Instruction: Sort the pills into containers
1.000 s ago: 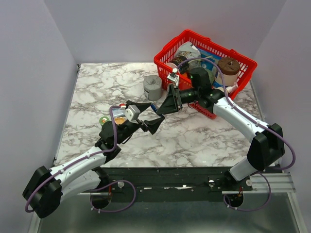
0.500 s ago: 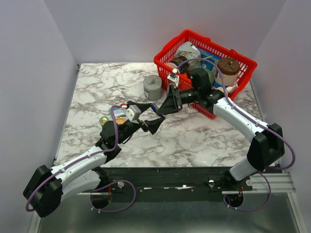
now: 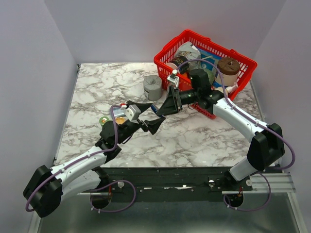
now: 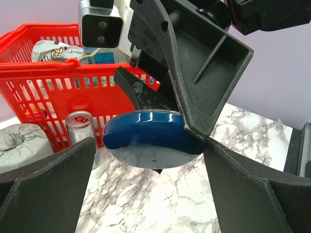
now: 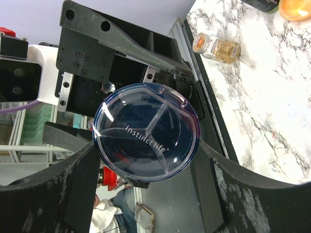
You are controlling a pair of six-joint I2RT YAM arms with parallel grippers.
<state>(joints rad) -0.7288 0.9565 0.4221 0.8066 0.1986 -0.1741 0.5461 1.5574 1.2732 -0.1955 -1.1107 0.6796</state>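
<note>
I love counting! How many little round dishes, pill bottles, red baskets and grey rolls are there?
Round dishes: 2, the blue dish and the orange dish
Pill bottle: 1
Red basket: 1
Grey roll: 1
Total: 5

We record a white marble-patterned table (image 3: 194,136). Directly on it stand a red plastic basket (image 3: 241,73) at upper right and a grey wrapped roll (image 3: 152,87) just left of the basket. In the right wrist view, an amber pill bottle (image 5: 216,48) stands upright, with an orange dish (image 5: 294,7) near it.
</note>
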